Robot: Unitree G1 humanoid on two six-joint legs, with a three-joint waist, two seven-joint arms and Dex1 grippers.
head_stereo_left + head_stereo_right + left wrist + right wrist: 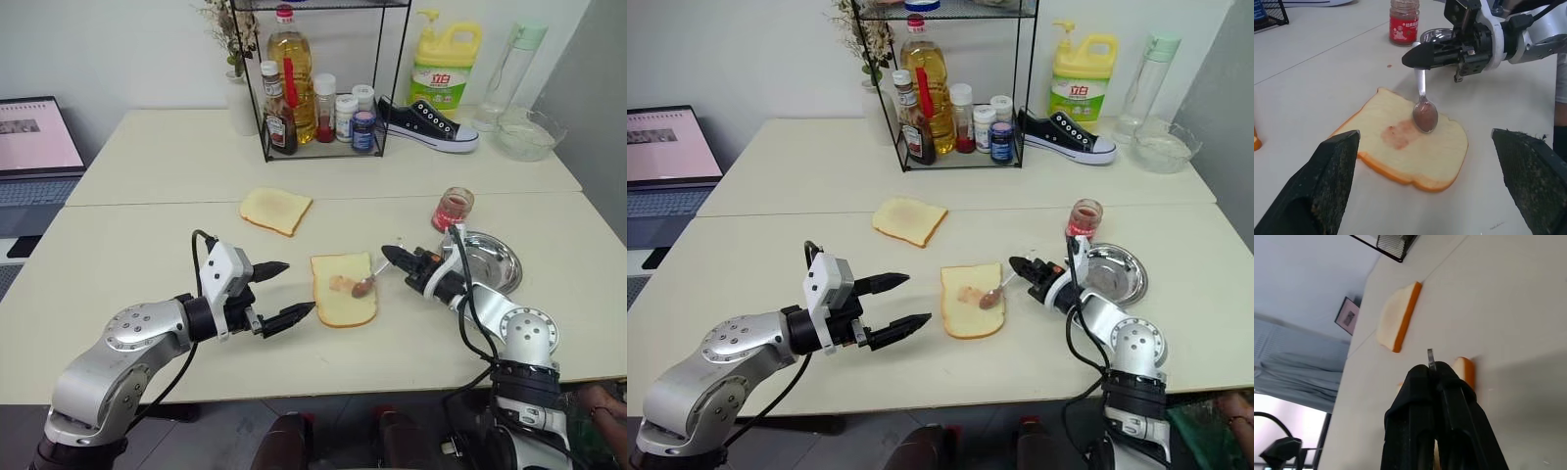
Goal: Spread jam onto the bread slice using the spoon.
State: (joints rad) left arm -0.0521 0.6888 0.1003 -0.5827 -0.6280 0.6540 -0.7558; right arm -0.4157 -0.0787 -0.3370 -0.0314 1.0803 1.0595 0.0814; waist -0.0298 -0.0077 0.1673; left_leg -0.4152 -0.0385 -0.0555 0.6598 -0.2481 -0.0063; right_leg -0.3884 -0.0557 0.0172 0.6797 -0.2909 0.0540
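The left hand (pixel 279 294) hovers over the bench (pixel 147 245) with its two black fingers spread wide and nothing between them, tips aimed toward the bread slice (pixel 344 289), which lies just beside them, apart from them. The slice is pale cream-yellow with a thin tan crust, flat on the bench, its long axis running from the near edge away from the robot. A small reddish-pink smear of jam (pixel 1398 136) sits near its middle. The spoon (pixel 1423 105) is slender and silver; its bowl, coated with brownish-pink jam, rests on the slice right beside the smear, and its handle slants up and to the right into the right hand (pixel 390 257). That hand's fingers are pressed together, pinching the handle's end, just off the slice's right edge.
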